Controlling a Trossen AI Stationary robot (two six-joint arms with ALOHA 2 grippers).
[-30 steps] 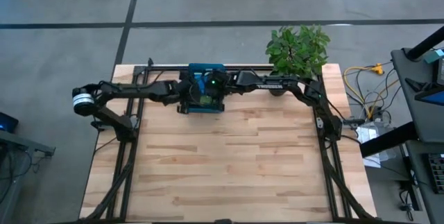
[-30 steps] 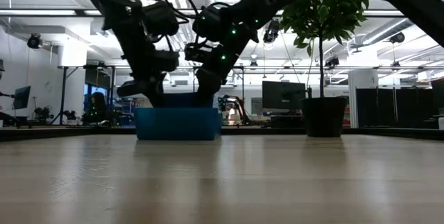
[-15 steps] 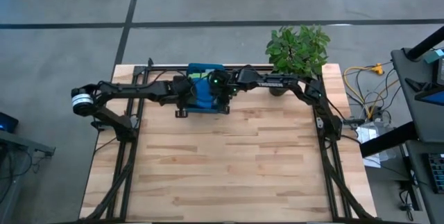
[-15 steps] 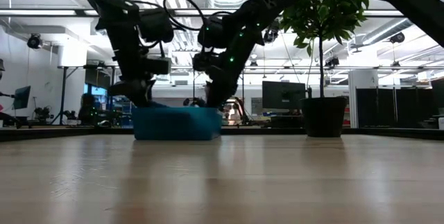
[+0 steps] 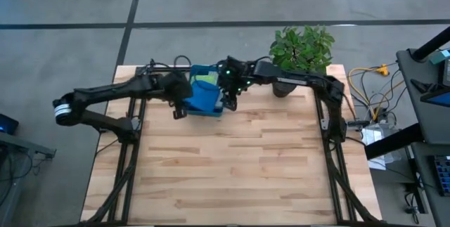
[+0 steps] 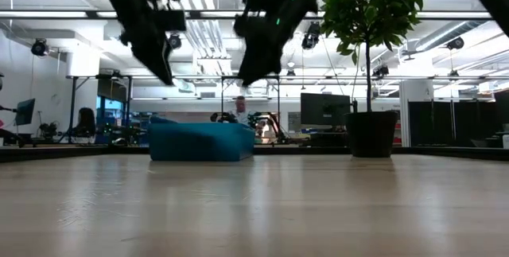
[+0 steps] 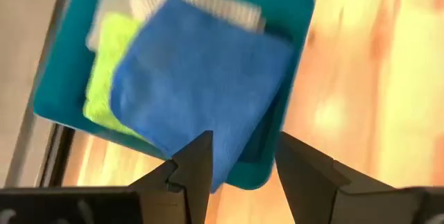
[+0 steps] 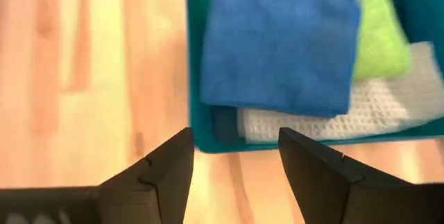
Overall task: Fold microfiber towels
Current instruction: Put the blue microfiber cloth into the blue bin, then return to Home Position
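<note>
Teal tray [image 5: 200, 109] sits at the table's far edge, blue towel [image 7: 201, 78] on top, askew, over the lime green towel [image 7: 111, 71] and grey towel [image 8: 333, 116]. Left gripper [image 7: 236, 172] and right gripper [image 8: 236, 161] flank it, both parted, empty, about equally near.

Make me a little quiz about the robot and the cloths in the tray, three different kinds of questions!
1. True or false: the blue towel lies on top of the pile in the teal tray.
2. Which colour peeks out beside the blue towel? A) lime green B) pink C) black
3. Fill in: the left pincer and the right pincer both hang above the tray with their fingers ____ and nothing between them.

Key
1. True.
2. A: the lime green towel shows, with a grey towel under it.
3. Open.
</note>
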